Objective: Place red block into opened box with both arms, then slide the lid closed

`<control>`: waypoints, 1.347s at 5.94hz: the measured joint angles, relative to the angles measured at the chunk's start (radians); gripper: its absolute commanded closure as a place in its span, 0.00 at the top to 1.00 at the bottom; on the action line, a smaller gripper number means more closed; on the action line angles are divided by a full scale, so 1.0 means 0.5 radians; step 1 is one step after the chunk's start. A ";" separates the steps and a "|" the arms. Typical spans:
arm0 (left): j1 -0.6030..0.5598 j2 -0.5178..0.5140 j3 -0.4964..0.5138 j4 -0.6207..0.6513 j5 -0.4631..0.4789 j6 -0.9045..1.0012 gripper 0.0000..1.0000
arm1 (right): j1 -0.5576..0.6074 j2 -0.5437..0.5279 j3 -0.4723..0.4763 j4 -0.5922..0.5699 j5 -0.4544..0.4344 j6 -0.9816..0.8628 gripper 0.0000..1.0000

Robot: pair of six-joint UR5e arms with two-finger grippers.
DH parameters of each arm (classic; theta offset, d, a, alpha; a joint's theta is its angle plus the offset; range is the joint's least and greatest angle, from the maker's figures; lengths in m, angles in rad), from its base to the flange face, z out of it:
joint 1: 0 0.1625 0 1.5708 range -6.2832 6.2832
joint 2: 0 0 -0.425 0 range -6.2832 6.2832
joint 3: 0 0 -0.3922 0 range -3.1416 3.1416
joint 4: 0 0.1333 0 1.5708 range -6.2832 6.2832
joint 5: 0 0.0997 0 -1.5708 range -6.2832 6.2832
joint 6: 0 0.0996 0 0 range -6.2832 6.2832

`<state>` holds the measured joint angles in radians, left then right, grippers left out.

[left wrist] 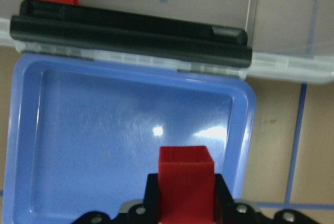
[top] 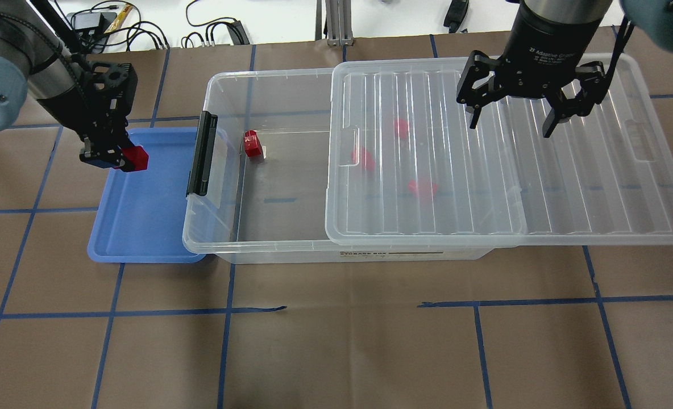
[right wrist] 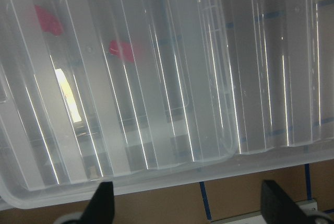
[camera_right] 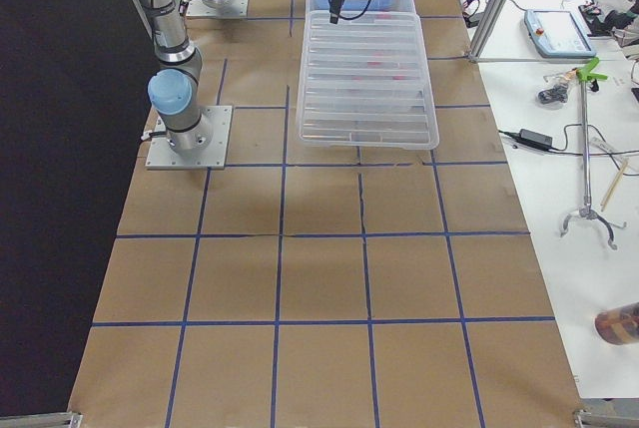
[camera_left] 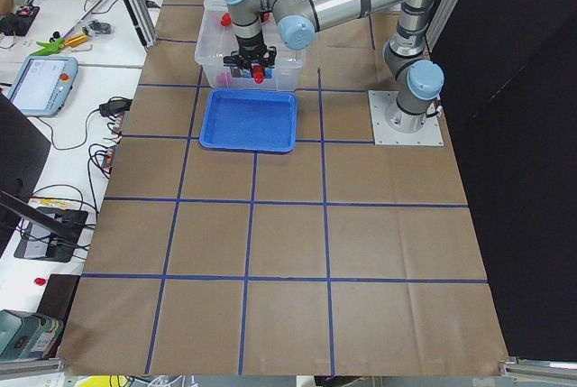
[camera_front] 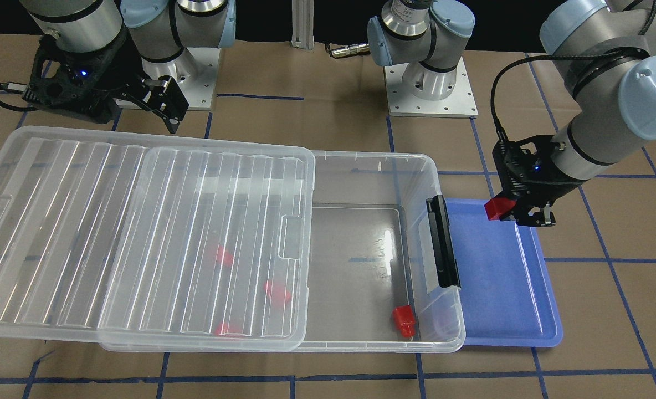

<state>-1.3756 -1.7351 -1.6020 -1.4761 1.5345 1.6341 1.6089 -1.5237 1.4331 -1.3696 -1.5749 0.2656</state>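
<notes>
My left gripper (top: 121,161) is shut on a red block (top: 135,158), held above the blue tray's far end, left of the box's black clip (top: 200,153). The left wrist view shows this red block (left wrist: 186,181) clamped between the jaws. The clear box (top: 268,250) stands mid-table with its left half uncovered. One loose red block (top: 251,143) lies there near the clip end. The ribbed lid (top: 598,187) covers the right half and overhangs to the right, with three red blocks blurred beneath it. My right gripper (top: 511,126) hovers open over the lid's far edge.
A blue tray (top: 143,227) lies against the box's clip end; nothing lies in it. Brown paper with blue tape lines covers the table. The two arm bases (camera_front: 430,83) stand behind the box. Side benches with cables and tools show in the side views.
</notes>
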 measured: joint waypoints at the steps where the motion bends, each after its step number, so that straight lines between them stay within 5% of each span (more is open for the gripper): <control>1: -0.175 -0.016 0.068 -0.009 -0.019 -0.246 0.01 | 0.000 0.004 0.001 0.000 0.001 -0.001 1.00; 4: -0.487 -0.259 0.070 0.305 -0.121 -0.565 0.01 | 0.000 0.016 0.002 0.002 -0.005 -0.001 1.00; 7: -0.571 -0.476 -0.249 0.820 -0.182 -0.574 0.08 | 0.000 0.020 0.000 0.002 -0.006 0.005 1.00; 8: -0.574 -0.520 -0.314 0.894 -0.180 -0.565 0.18 | 0.000 0.021 0.000 0.002 -0.007 0.010 1.00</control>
<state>-1.6623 -1.9952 -1.7591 -1.0291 1.4445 1.3516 1.6092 -1.5133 1.4330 -1.3684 -1.5783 0.2704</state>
